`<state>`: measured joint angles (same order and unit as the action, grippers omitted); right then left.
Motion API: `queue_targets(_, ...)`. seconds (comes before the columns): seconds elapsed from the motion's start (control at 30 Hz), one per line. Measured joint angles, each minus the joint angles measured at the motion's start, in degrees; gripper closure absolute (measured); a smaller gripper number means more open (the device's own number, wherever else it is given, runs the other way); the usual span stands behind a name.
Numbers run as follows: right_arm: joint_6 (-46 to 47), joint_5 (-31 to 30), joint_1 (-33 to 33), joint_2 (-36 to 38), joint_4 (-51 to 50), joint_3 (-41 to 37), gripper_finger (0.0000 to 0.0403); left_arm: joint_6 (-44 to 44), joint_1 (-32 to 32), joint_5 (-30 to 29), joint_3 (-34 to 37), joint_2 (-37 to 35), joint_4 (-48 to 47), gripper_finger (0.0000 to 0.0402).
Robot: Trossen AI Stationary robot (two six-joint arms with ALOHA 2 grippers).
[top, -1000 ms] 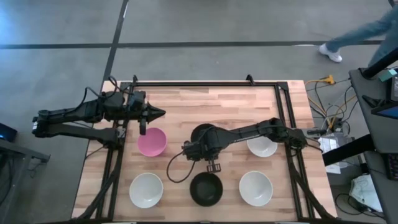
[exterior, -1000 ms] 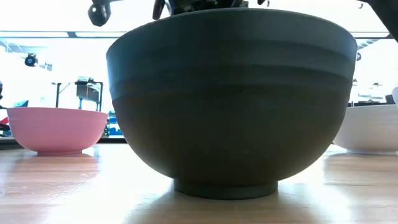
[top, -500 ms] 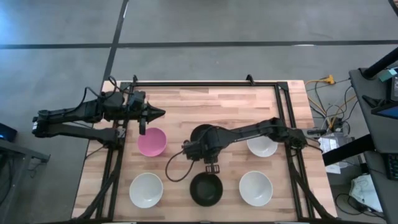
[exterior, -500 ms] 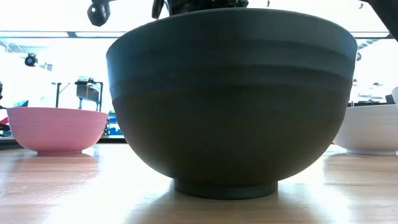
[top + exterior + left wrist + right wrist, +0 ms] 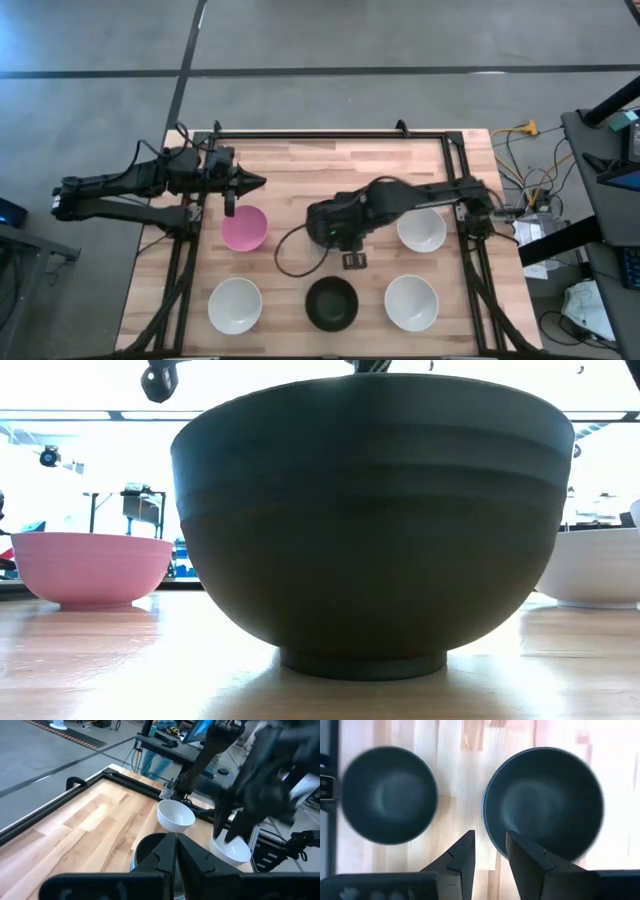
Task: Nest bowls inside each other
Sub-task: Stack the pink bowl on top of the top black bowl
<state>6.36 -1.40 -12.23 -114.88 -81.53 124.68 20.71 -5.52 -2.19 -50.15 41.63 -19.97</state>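
Observation:
A black bowl point(image 5: 332, 303) point(image 5: 370, 530) stands upright on its foot at the table's near middle. My right gripper point(image 5: 355, 260) point(image 5: 490, 840) hangs open just beyond that bowl's far rim, fingers pointing down, with nothing between them. The right wrist view shows this bowl point(image 5: 387, 795) and a second black bowl point(image 5: 545, 802) with a blue rim showing under it; my right arm hides that one from above. My left gripper point(image 5: 231, 208) point(image 5: 176, 840) is shut and hovers over the far rim of a pink bowl point(image 5: 243, 228) point(image 5: 90, 568).
White bowls stand at the near left point(image 5: 235, 305), near right point(image 5: 411, 302) and middle right point(image 5: 422, 230). A black frame point(image 5: 330, 133) runs along the table's far edge and sides. Bare wood lies along the far half of the table.
My right gripper has opened, let go of the farther black bowl's near rim, and drawn up and slightly toward the far edge. The bowl has stayed in place on the table. The right arm's elbow has swung toward the table's right.

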Motion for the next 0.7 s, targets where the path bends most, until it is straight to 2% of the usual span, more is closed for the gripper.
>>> queue_targets(0.17, 3.61, -0.16, 0.0, 9.09, 5.47, -7.87, 0.0299, 0.02, 0.0, 0.24, 0.0, 1.55, -0.04, 0.0401)
queue_targets(0.27, 7.95, -1.33, -0.03, 15.94, 12.73, -16.7, 0.0302, 0.05, 0.0, 2.07, 0.0, 3.12, -0.15, 0.0401)
queue_targets(0.47, 17.86, -8.06, -1.34, 28.8, 25.73, -36.6, 0.0312, 0.13, 0.07, 8.32, 0.04, 5.64, -0.87, 0.0401)
queue_targets(0.6, 24.42, -9.21, -1.64, 36.18, 37.07, -48.23, 0.0317, -1.17, -0.16, 8.04, -0.46, 6.81, -7.44, 0.0396)
queue_targets(0.7, 27.64, -10.04, -1.64, 40.7, 47.45, -55.38, 0.0321, -3.09, -0.83, 7.04, -0.8, 7.98, -14.96, 0.0375)
